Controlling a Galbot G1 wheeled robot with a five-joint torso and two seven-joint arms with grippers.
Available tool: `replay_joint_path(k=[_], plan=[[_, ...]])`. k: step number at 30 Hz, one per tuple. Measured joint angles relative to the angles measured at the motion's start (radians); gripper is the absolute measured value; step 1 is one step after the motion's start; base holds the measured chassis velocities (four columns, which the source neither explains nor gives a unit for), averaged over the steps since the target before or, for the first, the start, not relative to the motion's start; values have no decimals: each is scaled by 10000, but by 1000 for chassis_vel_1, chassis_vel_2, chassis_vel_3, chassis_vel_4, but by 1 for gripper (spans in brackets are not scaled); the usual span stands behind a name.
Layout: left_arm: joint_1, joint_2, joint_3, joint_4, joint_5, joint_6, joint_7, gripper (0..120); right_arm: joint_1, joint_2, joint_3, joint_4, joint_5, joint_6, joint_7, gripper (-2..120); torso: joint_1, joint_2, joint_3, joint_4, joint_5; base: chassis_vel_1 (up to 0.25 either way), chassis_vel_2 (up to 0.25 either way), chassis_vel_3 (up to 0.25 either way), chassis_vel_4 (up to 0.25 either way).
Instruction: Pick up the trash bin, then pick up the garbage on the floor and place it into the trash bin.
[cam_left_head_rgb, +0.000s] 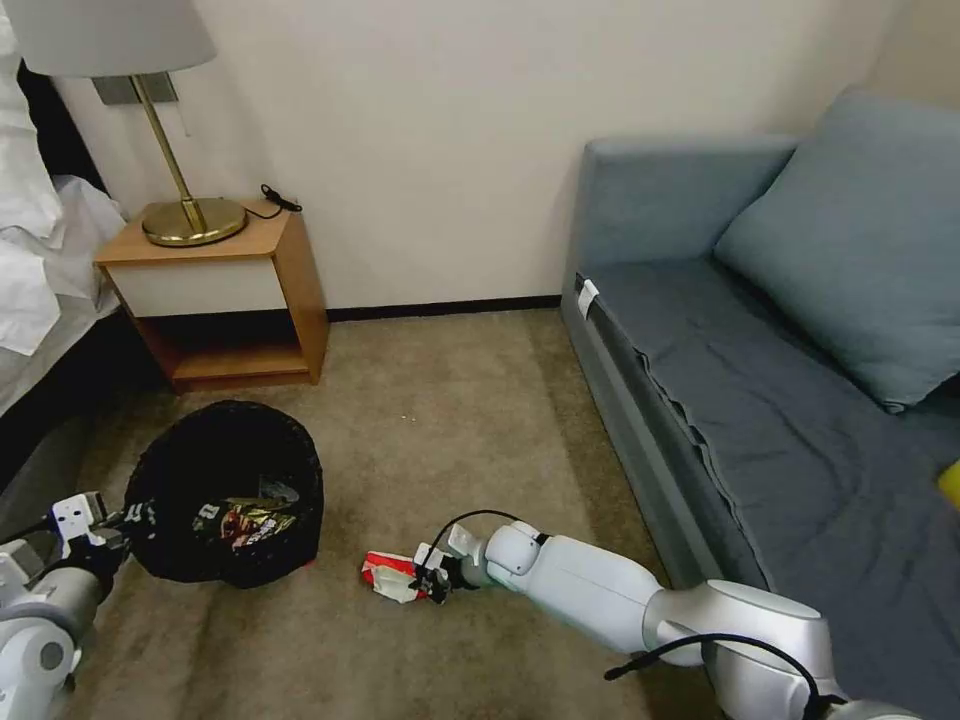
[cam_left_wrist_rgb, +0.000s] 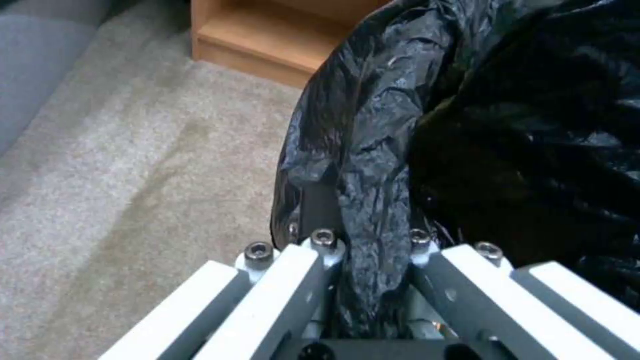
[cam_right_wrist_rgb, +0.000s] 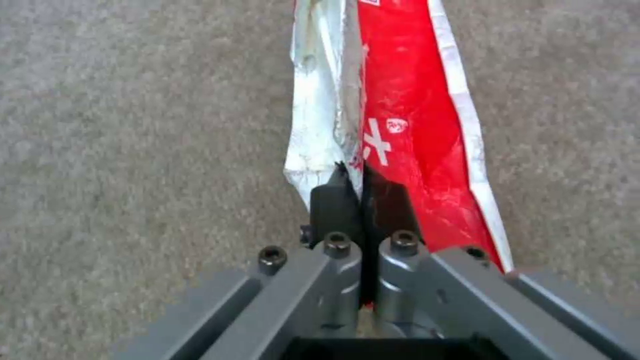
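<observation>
1. Trash bin (cam_left_head_rgb: 225, 495): small, round, lined with crinkly black bag; sits low over the carpet (cam_left_head_rgb: 440, 400), tilted toward the camera, just in front of the wooden nightstand (cam_left_head_rgb: 225, 300). A sliver of red base shows at its lower right edge.
2. Inside the bin: a dark-gold wrapper (cam_left_head_rgb: 250, 520) and other small litter, hard to make out.
3. Left hand (cam_left_head_rgb: 125, 520) at the bin's left rim; wrist view shows its fingers (cam_left_wrist_rgb: 320, 200) closed on a fold of the black bag (cam_left_wrist_rgb: 373, 150).
4. Red-white wrapper (cam_left_head_rgb: 390, 577): crumpled, on the carpet just right of the bin, apart from it. Red face with white print, white edges.
5. Right hand (cam_left_head_rgb: 432, 580) low at the floor; wrist view shows black fingertips (cam_right_wrist_rgb: 337, 197) pressed together, pinching the wrapper's near end.
6. Surroundings: beige carpet; brass lamp (cam_left_head_rgb: 190, 215) on the nightstand; bed with white linen (cam_left_head_rgb: 40, 250) at left; blue-grey sofa (cam_left_head_rgb: 760, 400) with cushion at right; cream wall (cam_left_head_rgb: 430, 130) behind.
</observation>
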Motion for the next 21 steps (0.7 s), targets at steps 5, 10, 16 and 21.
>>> replay_joint_path(k=[5,10,16,21], plan=[[-29,16,113,19,4,0,-1,2,-23,-146,231,207,1,-10,129,0,0,0,0,0,1,0,0,0,0],[-106,49,323,44,30,8,-28,2,185,-521,726,662,23,-70,297,0,0,0,0,-1,1,0,0,0,0],[-196,95,552,69,62,25,-51,2,603,-1191,1529,1540,40,-214,529,0,0,0,1,1,2,0,0,0,0],[-307,159,839,84,90,47,-69,2,1131,-2154,2468,2560,56,-386,843,0,0,0,1,0,4,0,0,0,0]])
